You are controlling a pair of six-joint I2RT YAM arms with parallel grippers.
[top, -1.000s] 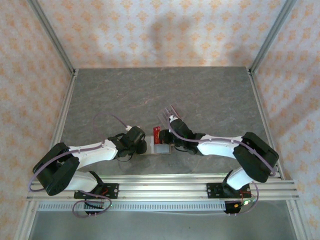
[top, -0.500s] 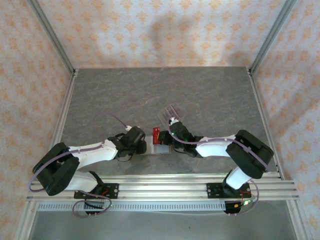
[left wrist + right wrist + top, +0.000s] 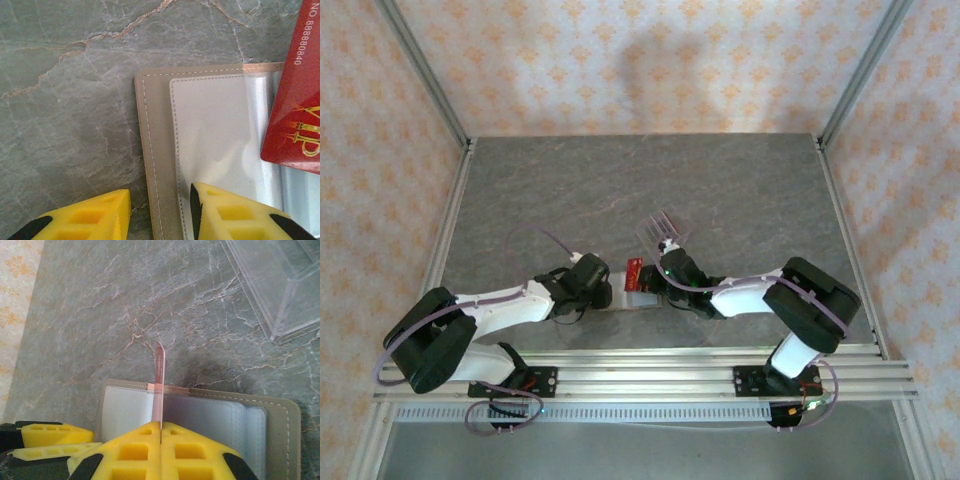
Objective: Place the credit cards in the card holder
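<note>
1. The holder point(image 3: 150, 150) lies open and flat on the table point(image 3: 65, 100), close to the arm bases. Its clear sleeves point(image 3: 215, 145) face up, so a slot mouth can be reached from above.
2. The left gripper point(image 3: 160, 194) has its jaws apart and straddles the holder's left edge. One finger is over a sleeve and the other over bare table. We judge that this steadies the holder against sliding, but we cannot tell whether a finger actually presses on it.
3. The right gripper point(image 3: 160, 427) is clamped on a red card point(image 3: 295, 100). It holds the card on edge over the middle of the holder, which presents the thin edge to a sleeve mouth.
4. The card's lower corner overlaps the sleeves. We cannot tell whether it has entered one.
5. A clear stand point(image 3: 270, 285) sits beyond the holder and apart from it, outside the card's path.
6. We see three likely obstructions:
   - The stacked sleeve edges could catch the card corner.
   - The left finger on the sleeve may hold a mouth flat.
   - The two grippers work close together.
</note>
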